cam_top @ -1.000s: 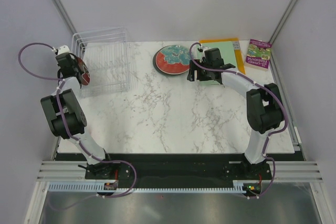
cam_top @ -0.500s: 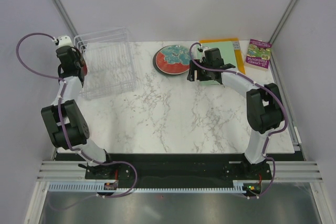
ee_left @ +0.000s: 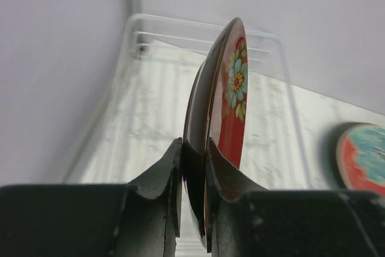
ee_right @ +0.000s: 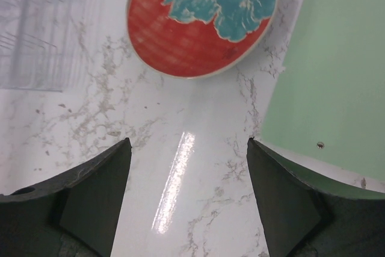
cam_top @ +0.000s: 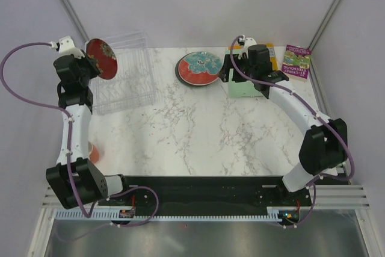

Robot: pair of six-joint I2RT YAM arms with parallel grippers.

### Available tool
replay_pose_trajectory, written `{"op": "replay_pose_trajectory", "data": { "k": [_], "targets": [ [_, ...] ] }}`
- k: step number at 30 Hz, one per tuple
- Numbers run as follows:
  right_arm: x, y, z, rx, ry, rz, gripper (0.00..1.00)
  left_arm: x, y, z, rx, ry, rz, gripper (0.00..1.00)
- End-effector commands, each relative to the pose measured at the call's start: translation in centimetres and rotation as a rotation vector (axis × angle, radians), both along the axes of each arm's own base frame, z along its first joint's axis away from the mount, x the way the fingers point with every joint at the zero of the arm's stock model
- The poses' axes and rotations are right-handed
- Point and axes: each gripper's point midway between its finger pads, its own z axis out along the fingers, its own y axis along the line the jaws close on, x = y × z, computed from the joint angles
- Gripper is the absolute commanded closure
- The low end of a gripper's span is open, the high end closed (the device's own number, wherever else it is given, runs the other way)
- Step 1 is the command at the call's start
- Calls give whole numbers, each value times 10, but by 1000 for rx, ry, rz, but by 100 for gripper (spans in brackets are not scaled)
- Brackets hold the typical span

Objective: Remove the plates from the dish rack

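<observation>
- Your left hand (ee_left: 194, 148) is clamped on the lower rim of a red flowered plate (ee_left: 231, 100). The plate stands on edge straight up out of the hand, patterned face to the hand's right.
- A second ago that hand sat low at the left side of the dish rack (cam_top: 123, 79). It has since risen, and the plate now hangs clear above the wires, with the rack below and beyond the hand.
- I judge the lift-out done for this plate. What remains is to carry it off to the hand's right and lay it flat on the tabletop (cam_top: 204, 130).
- I can see no plate left in the slots beneath the hand, so this may be the last one.
- Your right hand (ee_right: 187, 142) is open and holds nothing. It has risen higher above the tabletop.
- Just ahead of that hand lies a red plate with a teal flower (ee_right: 198, 22), flat and already unloaded.
- The green mat (ee_right: 337, 58) lies to its right.
</observation>
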Motion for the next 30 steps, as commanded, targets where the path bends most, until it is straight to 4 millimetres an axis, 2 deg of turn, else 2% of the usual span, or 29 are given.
{"op": "replay_pose_trajectory", "data": {
  "k": [1,3,5,6,7,11,14,18,21,23,30],
  "targets": [
    [-25,16,63,146,-92,92,15,-21,-81,10,-275,-70,-296,98],
    [-36,26,79,206,-118,130,15,-28,-113,15,-343,-92,-409,98],
    [-48,41,86,299,-118,183,15,-37,-138,7,-407,-85,-497,98],
    [-53,44,93,331,-128,195,15,-42,-154,14,-459,-108,-568,98],
    [-56,48,95,354,-128,207,15,-46,-164,5,-496,-95,-597,98],
    [-73,69,89,405,-87,270,15,-63,-206,11,-583,-110,-740,98],
    [-80,75,80,417,-52,288,15,-74,-230,11,-618,-89,-834,98],
    [-84,85,78,449,-53,320,15,-87,-247,12,-665,-97,-887,98],
    [-88,92,74,474,-36,344,15,-89,-250,6,-690,-88,-893,98],
    [-88,97,73,491,-36,356,15,-97,-267,2,-705,-65,-937,98],
    [-95,116,72,519,-19,414,15,-102,-286,-12,-743,-33,-985,98]
  ]
}}
